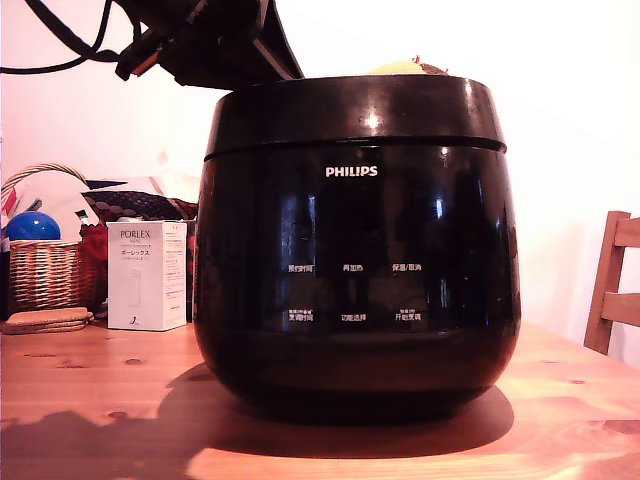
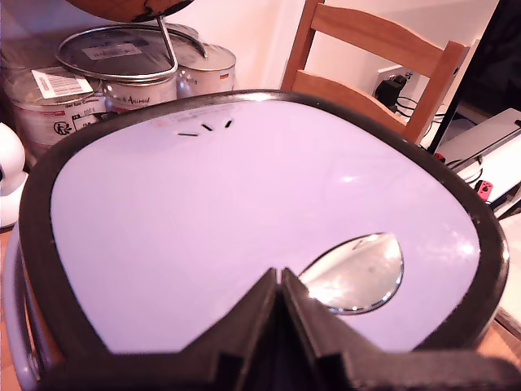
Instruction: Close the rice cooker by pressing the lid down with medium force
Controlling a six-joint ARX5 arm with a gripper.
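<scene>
The rice cooker (image 1: 355, 300) is a large glossy black pot with a white PHILIPS logo, standing mid-table in the exterior view. The lid (image 1: 355, 115) lies flat on the body, with only a thin seam between them. In the wrist view the lid (image 2: 244, 212) has a pale glossy top, a black rim and a silver teardrop button (image 2: 358, 273). My gripper (image 2: 278, 275) is shut with its black fingertips together and nothing between them, low over the lid's top beside that button. The arm (image 1: 215, 45) shows above the cooker's back left corner; the fingertips are hidden there.
A white PORLEX box (image 1: 147, 275), a wicker basket (image 1: 45, 270) with a blue ball and cork coasters (image 1: 45, 320) sit at the exterior view's left. A wooden chair (image 1: 615, 285) stands at its right. Metal tins (image 2: 106, 81) and a chair (image 2: 374, 57) lie beyond the lid.
</scene>
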